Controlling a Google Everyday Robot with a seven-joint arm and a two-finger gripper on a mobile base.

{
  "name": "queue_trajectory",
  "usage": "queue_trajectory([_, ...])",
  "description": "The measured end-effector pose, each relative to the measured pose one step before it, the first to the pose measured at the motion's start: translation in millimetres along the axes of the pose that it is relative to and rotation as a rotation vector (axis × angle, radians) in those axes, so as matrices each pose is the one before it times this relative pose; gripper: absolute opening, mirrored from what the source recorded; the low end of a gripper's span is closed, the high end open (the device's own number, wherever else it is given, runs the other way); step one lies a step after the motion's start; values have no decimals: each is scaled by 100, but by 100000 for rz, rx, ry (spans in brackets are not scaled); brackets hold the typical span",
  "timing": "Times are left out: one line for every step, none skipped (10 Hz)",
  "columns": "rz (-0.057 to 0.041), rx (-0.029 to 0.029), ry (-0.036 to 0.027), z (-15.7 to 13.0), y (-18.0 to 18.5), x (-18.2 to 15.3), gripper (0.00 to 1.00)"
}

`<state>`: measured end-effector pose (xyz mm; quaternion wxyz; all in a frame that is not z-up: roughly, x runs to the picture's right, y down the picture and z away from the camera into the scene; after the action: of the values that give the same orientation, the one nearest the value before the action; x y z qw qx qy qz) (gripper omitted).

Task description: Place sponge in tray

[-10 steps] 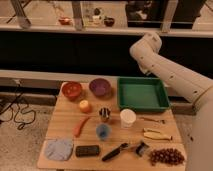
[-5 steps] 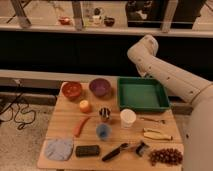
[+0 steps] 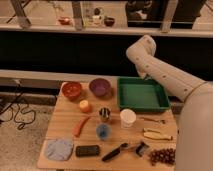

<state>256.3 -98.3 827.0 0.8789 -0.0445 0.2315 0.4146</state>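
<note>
Pale wooden table stands before a dark low wall with a railing behind it. On its near edge, left of centre, lies the dark rectangular sponge, flat on the wood and well apart from the green rectangular plastic tray at the far right corner. Just left of the sponge sits a crumpled blue-grey cloth; to its right lies a black-handled tool. Behind the sponge stand a small blue cup and a slim orange carrot, then a shiny metal cup, a white paper cup and a round orange fruit. A red bowl and a purple bowl sit along the far edge, left of the tray. The white robot arm bends over the tray's far rim; the gripper seems tucked under that bend, above the rim, holding nothing visible, and I cannot tell whether it is wide or narrow.
</note>
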Motion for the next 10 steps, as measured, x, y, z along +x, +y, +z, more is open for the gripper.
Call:
queue_trajectory([-920,361,2661,267,49,380,19])
queue_trajectory([-814,200,1784,206,145,144,19])
queue_trajectory([-318,-53,-120,-50,171,-211,19])
queue_trajectory([45,41,-9,-22,-37,12,19])
queue_trajectory([102,21,126,59,-58,102,19])
queue_trajectory([97,79,87,19,-78,76,19])
queue_trajectory([39,24,38,13,-29,33,19])
queue_trajectory([-16,-17,10,11,17,-10,19])
queue_trajectory([266,-127,256,83,-47,44,19])
queue_trajectory([1605,-1154,2006,450,-124,188,19])
